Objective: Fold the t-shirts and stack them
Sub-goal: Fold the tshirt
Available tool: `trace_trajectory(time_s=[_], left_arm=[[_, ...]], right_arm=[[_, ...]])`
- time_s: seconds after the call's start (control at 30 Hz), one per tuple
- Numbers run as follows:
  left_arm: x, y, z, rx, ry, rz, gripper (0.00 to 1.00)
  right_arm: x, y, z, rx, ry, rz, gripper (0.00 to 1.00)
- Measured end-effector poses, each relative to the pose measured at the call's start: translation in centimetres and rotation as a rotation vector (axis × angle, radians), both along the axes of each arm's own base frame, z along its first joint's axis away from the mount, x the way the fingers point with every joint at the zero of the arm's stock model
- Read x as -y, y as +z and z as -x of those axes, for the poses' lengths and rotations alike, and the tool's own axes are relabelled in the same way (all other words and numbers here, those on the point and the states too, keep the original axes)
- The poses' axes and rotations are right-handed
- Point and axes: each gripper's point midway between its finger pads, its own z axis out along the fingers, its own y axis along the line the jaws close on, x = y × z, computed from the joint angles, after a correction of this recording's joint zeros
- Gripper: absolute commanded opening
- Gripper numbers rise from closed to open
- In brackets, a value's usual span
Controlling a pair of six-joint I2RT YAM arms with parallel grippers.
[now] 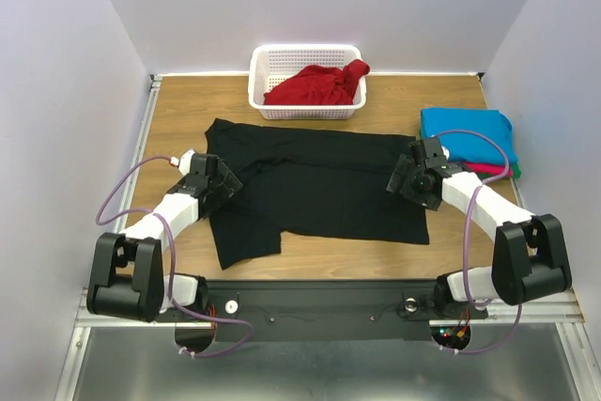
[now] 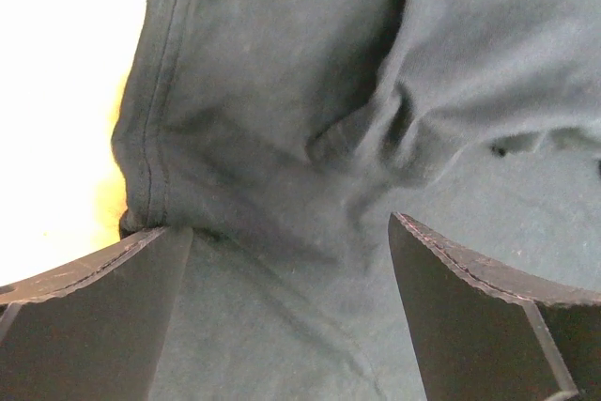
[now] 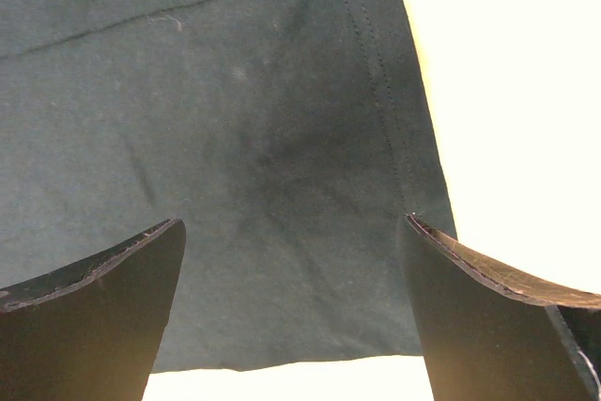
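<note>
A black t-shirt (image 1: 310, 185) lies spread flat in the middle of the wooden table (image 1: 188, 110), one sleeve pointing toward the near edge. My left gripper (image 1: 222, 185) hovers over its left side, open, above wrinkled cloth (image 2: 282, 91) beside a hemmed edge; nothing sits between the fingers (image 2: 94, 326). At the shirt's right edge my right gripper (image 1: 410, 180) is open over the smooth cloth (image 3: 235, 119) of a corner. A red t-shirt (image 1: 319, 86) lies crumpled in the basket. Folded t-shirts are stacked at right, turquoise (image 1: 470, 133) on top, pink-red (image 1: 490, 170) and green (image 1: 515, 169) edges below.
The white lattice basket (image 1: 258, 82) stands at the back centre against the wall. White walls close in the table on three sides. The folded stack sits just behind my right arm (image 1: 479, 199). Bare wood shows along the near edge (image 1: 357, 260).
</note>
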Motion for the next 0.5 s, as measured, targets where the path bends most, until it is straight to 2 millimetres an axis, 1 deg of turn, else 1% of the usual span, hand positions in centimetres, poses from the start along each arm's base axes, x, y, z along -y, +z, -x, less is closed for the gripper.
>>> trace_trajectory(time_s=[0.1,0.17,0.27,0.33,0.43,0.5], left_arm=[[-0.4,0.5,1.2,-0.011,0.017,-0.006,0.98],[-0.8,1.7,2.0,0.009,0.034,-0.011,0.98],[-0.9,3.6,2.2,0.063,0.041,0.002,0.98],[-0.7,4.4,2.2,0.085,0.035,0.011,0.98],[1.5,5.2,1.9,0.098,-0.033,0.025,0.98],[4.2,6.2,1.1,0.100,-0.113,0.022,0.97]], right_arm=[[0.0,0.4,-0.1,0.014,0.001,-0.003,1.00],[-0.1,0.9,-0.2,0.032,0.001,-0.008,1.00],[-0.1,1.6,-0.3,0.057,0.005,-0.014,1.00],[-0.1,1.7,-0.3,0.062,0.006,-0.015,1.00],[-0.1,1.5,-0.2,0.059,0.007,-0.014,1.00],[-0.1,1.3,0.0,0.053,0.012,-0.013,1.00]])
